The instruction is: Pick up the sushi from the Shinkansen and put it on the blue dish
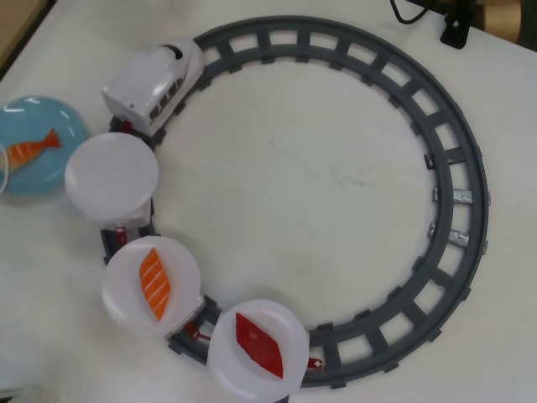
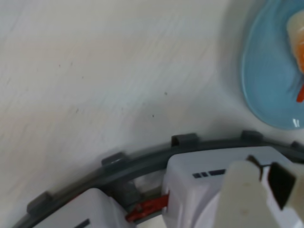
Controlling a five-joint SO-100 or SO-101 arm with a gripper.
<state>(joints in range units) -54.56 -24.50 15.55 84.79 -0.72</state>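
Observation:
The orange shrimp sushi (image 1: pixel 29 149) lies on the blue dish (image 1: pixel 52 117) at the far left of the overhead view. In the wrist view it is a blurred orange and pale shape (image 2: pixel 297 42) on the dish (image 2: pixel 266 71) at the top right. The white Shinkansen (image 1: pixel 155 84) stands on the track just right of the dish; its body (image 2: pixel 199 185) fills the bottom of the wrist view. My gripper (image 2: pixel 263 175) shows only in the wrist view, as a pale blurred finger (image 2: pixel 244 197) over the train, holding nothing visible. No arm shows in the overhead view.
The grey circular track (image 1: pixel 457 168) lies on the white table. Behind the engine come three white plates: one empty (image 1: pixel 112 175), one with striped salmon (image 1: pixel 154 284), one with a dark red piece (image 1: pixel 258 344). A black cable and base (image 1: pixel 453 29) sit at the top right.

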